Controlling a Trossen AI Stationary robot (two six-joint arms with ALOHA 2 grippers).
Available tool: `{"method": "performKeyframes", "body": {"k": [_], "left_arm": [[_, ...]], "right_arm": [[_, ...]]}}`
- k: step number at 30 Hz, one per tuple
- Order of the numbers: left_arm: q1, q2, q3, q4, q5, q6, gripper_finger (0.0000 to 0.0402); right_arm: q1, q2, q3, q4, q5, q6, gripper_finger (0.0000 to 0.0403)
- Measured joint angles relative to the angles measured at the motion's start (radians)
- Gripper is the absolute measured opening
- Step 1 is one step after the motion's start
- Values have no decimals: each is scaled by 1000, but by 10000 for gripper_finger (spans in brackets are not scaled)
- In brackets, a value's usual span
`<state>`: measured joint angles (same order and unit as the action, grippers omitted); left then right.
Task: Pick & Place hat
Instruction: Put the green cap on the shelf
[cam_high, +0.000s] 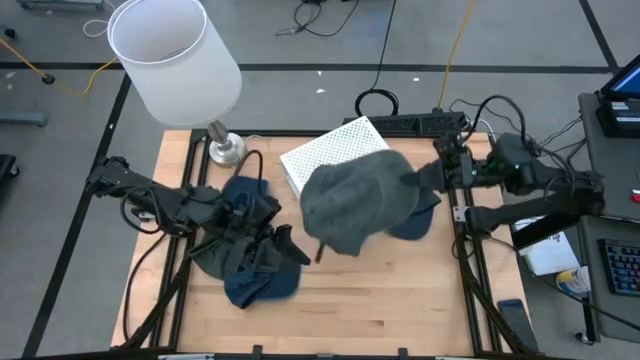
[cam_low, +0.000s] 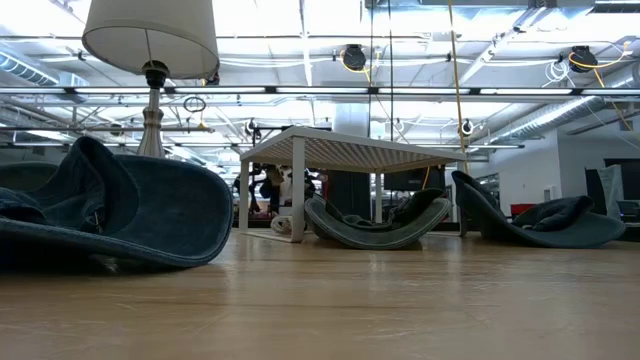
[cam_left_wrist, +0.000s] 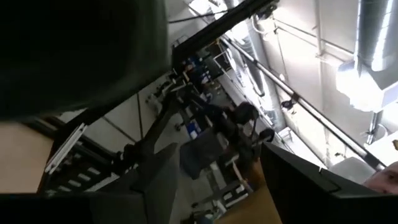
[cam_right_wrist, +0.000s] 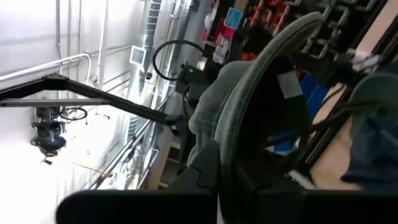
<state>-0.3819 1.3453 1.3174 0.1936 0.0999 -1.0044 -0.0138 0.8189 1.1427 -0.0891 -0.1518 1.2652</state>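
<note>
Overhead, my right gripper (cam_high: 425, 183) pinches the brim of the grey hat (cam_high: 352, 205), which hangs draped over the table's middle, partly covering the white slatted stand (cam_high: 328, 152). The cloth sags from the one held edge, so I judge it soft, light and floppy; the stiffer brim is the sensible place to grip. My left gripper (cam_high: 262, 232) is raised high above the dark blue hats (cam_high: 245, 265) on the left side of the wooden table (cam_high: 400, 300); a lamp (cam_high: 175, 60) stands at the back left corner.

At table height, the stand (cam_low: 340, 150) shows nothing on top; one hat (cam_low: 375, 225) lies beneath it, another (cam_low: 545, 220) to its side, and a blue one (cam_low: 120, 215) lies close to the camera.

From my left wrist, my fingers (cam_left_wrist: 161, 180) are spread apart with nothing between them, dark fabric looming overhead.

From my right wrist, my fingers (cam_right_wrist: 205, 168) are pressed onto the hat's rim (cam_right_wrist: 249, 106), its crown bulging beyond. No bin or box is visible anywhere.
</note>
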Motion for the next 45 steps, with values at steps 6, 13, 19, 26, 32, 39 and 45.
{"method": "performKeyframes", "body": {"k": [6,13,19,26,32,39,45], "left_arm": [[28,0,0,1,8,42,217],[86,0,0,-26,-14,70,204],[153,0,0,-55,-30,79,198],[235,0,0,-89,-31,-28,207],[307,0,0,-90,-33,-104,211],[346,0,0,-104,-71,-148,198],[355,0,1,-59,-145,-147,195]], "right_arm": [[-241,5,0,1,-223,-74,3],[-509,38,0,2,-405,-198,3],[-692,84,-1,9,-597,-194,3],[-751,78,-1,35,-695,-113,3],[-782,37,-1,60,-742,-50,3],[-855,-22,-1,54,-798,13,3],[-909,-39,-1,26,-830,30,3]]}}
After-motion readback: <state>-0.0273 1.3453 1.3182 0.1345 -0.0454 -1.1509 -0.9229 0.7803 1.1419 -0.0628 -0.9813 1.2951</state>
